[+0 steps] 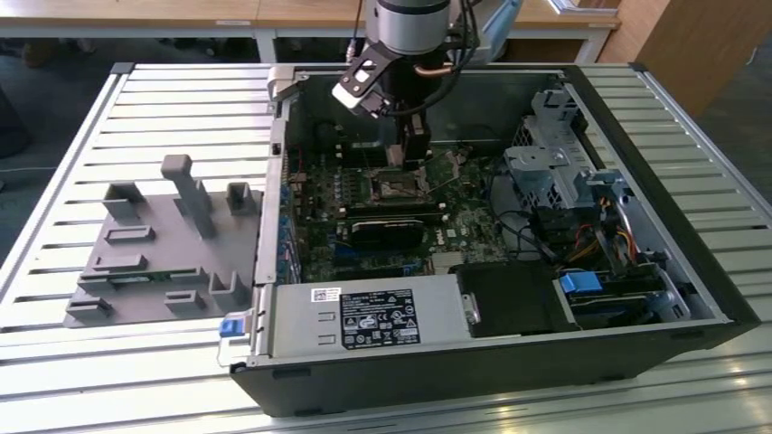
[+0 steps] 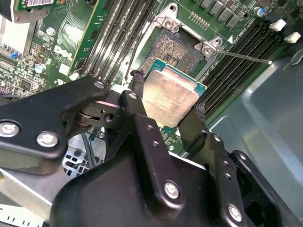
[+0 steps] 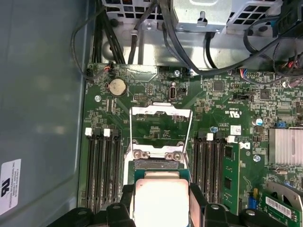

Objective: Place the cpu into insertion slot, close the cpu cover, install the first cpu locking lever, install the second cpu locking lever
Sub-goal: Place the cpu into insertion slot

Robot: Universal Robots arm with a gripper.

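— Where was the chip when you looked in?

— The small flat square cpu point(image 2: 171, 97), silver-grey on its face with a green rim, sat pinched by two opposite edges between the black fingers point(image 2: 138, 92) of the gripper point(image 2: 167, 94). The jaws were narrowed right onto it.

— Was it in the socket?

— Not seated. The insertion slot point(image 2: 174, 49), a square black-framed socket with a dark grid centre, lay bare on the green circuit board point(image 2: 71, 38). The cpu was just over the slot's edge nearest the gripper, and I couldn't tell whether it touched.

— And the lid?

— In the first wrist view the cpu cover point(image 3: 161, 111), a thin square silver metal frame with a big window, was swung open and laid back over the board beyond the slot. A thin silver wire locking lever point(image 2: 246, 56) stuck out from the socket's corner across the dark memory slots point(image 2: 236, 71).

— And from further back?

— The arm point(image 1: 408, 27) reached down into an open black computer case point(image 1: 507, 380) on a slatted metal table point(image 1: 108, 389). A grey moulded fixture point(image 1: 157, 262) lay beside the case, to the exterior view's left.
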